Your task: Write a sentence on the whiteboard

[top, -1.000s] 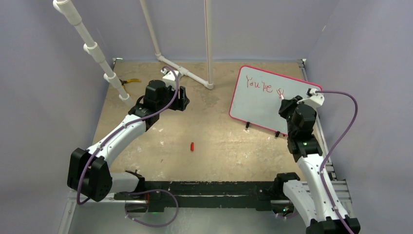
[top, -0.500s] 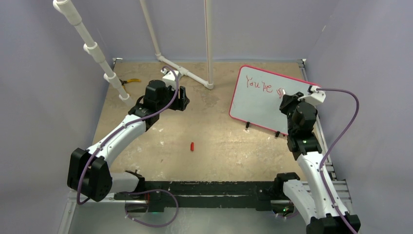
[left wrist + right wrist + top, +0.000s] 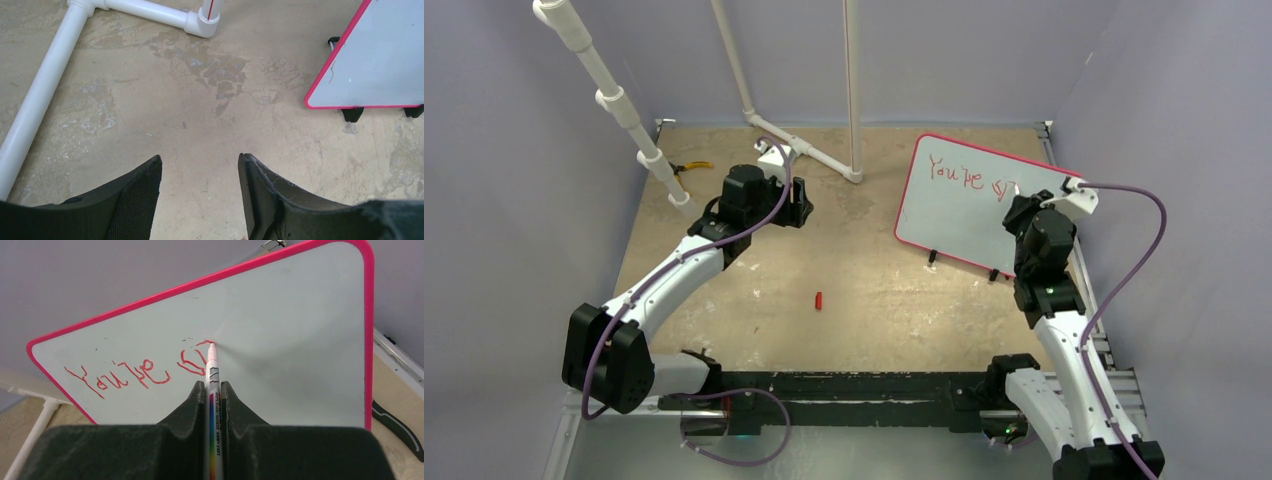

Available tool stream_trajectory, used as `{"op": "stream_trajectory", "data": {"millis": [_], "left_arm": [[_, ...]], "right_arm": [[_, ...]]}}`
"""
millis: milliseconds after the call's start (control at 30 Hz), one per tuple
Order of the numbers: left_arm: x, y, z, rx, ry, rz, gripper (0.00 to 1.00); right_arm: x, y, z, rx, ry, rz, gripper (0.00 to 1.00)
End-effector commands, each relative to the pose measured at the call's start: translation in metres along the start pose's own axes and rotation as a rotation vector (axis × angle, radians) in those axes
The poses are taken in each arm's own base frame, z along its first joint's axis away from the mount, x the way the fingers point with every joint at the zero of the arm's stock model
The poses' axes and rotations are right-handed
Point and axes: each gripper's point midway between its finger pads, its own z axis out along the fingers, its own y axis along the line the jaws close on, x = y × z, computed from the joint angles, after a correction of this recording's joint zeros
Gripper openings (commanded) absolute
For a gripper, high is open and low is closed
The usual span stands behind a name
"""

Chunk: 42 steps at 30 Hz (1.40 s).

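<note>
**Top external view:** the right gripper point(image 3: 1016, 203) is up against the whiteboard point(image 3: 954, 225), which stands tilted on its small feet directly ahead of it. The sentence point(image 3: 964, 175) runs off to that gripper's left along the upper part of the board, its newest stroke right at the fingertips. The left gripper point(image 3: 802, 205) hovers over the table point(image 3: 874, 290), well apart from the board, presumably parked so as not to crowd the writing arm. A small red cap point(image 3: 818, 300) lies on the table behind it, nearer the bases (most likely the pen's own, though that is a judgement).

**Left wrist view:** the jaws stand apart with only bare table between them; the board's lower corner sits ahead and to the right; a white pipe point(image 3: 45, 90) runs ahead on the left.

**Right wrist view:** the jaws are clamped on a white marker point(image 3: 212, 385), which projects straight ahead from between them. Its tip touches the board at the opening letter of the second word, and "You're" reads to the left of the tip. Bare board lies to the right and below, so there is room for more. The pen lies along the gripper's axis, evidently so that wrist motion passes directly into strokes.

**Judgement:** writing is in hand, and the sentence is well short of complete.
</note>
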Motion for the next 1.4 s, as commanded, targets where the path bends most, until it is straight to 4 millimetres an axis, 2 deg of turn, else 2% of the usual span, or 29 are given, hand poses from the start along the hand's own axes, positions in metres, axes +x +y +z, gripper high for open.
{"op": "stream_trajectory", "data": {"millis": [0, 233, 767, 1167, 1367], "left_arm": [[-0.015, -0.004, -0.006, 0.017, -0.057, -0.008, 0.57], [-0.016, -0.004, -0.007, 0.019, -0.06, -0.008, 0.57], [-0.016, -0.004, -0.008, 0.02, -0.061, -0.007, 0.57], [-0.017, -0.004, -0.008, 0.016, -0.064, -0.008, 0.57], [-0.017, -0.003, -0.008, 0.013, -0.064, -0.007, 0.57]], "right_arm": [[-0.017, -0.002, -0.002, 0.027, -0.037, 0.015, 0.0], [-0.006, -0.005, -0.003, 0.031, -0.004, 0.01, 0.0], [0.004, 0.009, 0.004, -0.041, 0.031, -0.012, 0.0], [0.005, 0.012, 0.003, -0.062, 0.035, -0.012, 0.0], [-0.003, 0.017, 0.001, -0.089, 0.006, -0.008, 0.0]]}}
